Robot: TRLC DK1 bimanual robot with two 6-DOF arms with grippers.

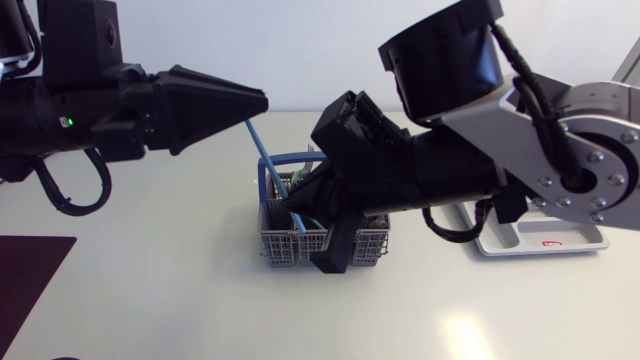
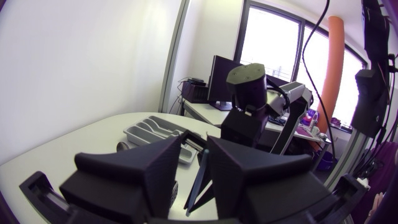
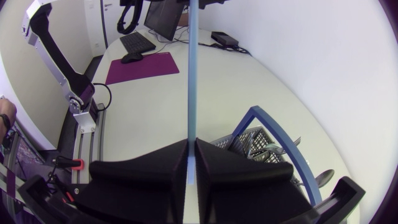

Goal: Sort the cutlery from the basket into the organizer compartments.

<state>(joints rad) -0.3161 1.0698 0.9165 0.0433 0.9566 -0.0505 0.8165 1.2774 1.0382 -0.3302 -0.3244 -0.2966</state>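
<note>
From above, the left end effector (image 1: 258,103) at upper centre-left and the right end effector (image 1: 308,215), above the basket (image 1: 280,246) at centre, are both at one blue utensil (image 1: 273,165), which only the right one clamps; the organizer (image 1: 540,243) lies at right. Left wrist: utensil (image 2: 198,183) between the open fingers. Right wrist: fingers closed on it (image 3: 192,74), basket (image 3: 252,142) just ahead.

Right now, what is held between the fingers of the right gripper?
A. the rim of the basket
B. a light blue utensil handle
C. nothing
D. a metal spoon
B: in the right wrist view, the right gripper is closed from both sides on the light blue handle, just above the basket.
</note>
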